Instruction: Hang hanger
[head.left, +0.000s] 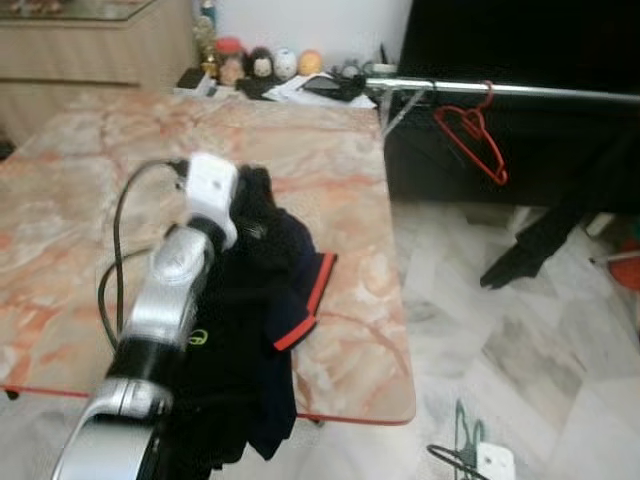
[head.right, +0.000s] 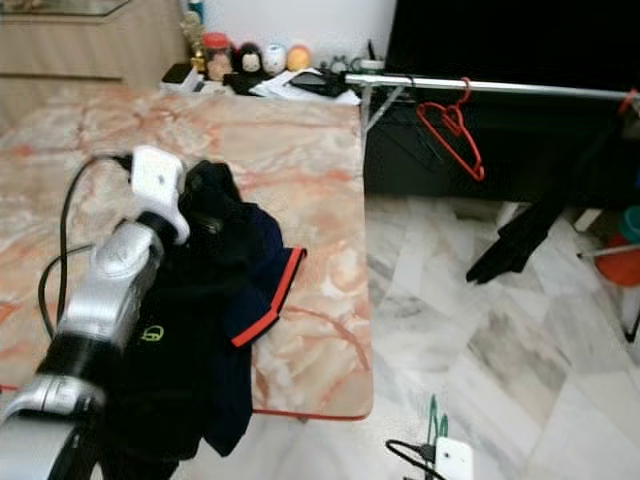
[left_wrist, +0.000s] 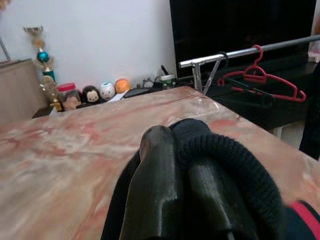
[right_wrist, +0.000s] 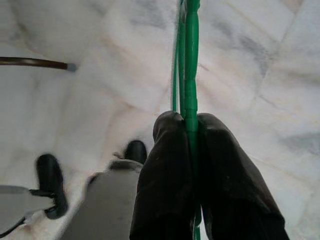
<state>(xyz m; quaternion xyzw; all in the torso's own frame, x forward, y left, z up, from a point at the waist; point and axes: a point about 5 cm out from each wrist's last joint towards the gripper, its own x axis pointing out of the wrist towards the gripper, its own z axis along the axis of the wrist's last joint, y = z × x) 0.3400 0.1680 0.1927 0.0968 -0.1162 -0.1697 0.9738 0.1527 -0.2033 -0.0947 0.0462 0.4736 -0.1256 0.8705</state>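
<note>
My right gripper (right_wrist: 192, 150) clamps the green hanger (right_wrist: 190, 60): thin, stiff, light; left gripper (left_wrist: 182, 165) pinches the dark garment (head.left: 265, 300), soft and limp; take the collar.

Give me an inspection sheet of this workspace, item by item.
Surface: marble-patterned table, mostly bare.
Job's things: green hanger held low over the floor; rail beyond the table's far right corner, carrying a red hanger.
Clutter: dark garment with red trim draped over the table's near edge; small figurines at the far edge.
Grippers: left gripper closed on the dark garment; right gripper closed on the green hanger.
Cables: black cable looping along the left arm; another black cable at the right gripper.
Surroundings: marble tile floor, white wall, wooden cabinet.
</note>
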